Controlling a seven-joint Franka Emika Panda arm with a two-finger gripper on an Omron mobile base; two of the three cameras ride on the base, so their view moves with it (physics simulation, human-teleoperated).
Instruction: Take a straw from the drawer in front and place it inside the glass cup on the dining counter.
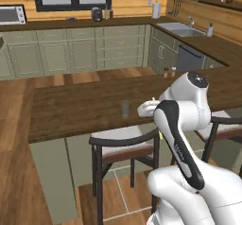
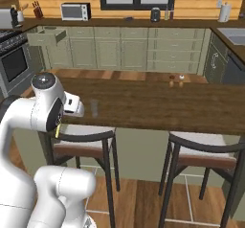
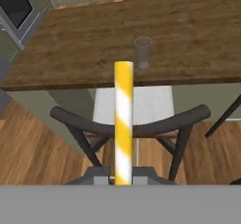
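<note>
In the left base view, the white arm (image 1: 182, 125) fills the lower right. Past it, a chair (image 1: 125, 146) stands under the dining counter (image 1: 71, 108), and the glass cup (image 1: 125, 108) sits near the middle of the frame.

In the right base view, the arm is at lower left, with the cup just to its right. An open drawer (image 2: 46, 35) shows at upper left.

In the hand view, the gripper (image 3: 121, 175) at the bottom is pinched tight on the yellow and white straw (image 3: 123, 119), which points up the frame toward the cup.

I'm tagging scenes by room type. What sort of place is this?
A rendered home kitchen: a sink set in the wall worktop, a microwave by the window, and bar stools at a long wooden dining counter.
</note>
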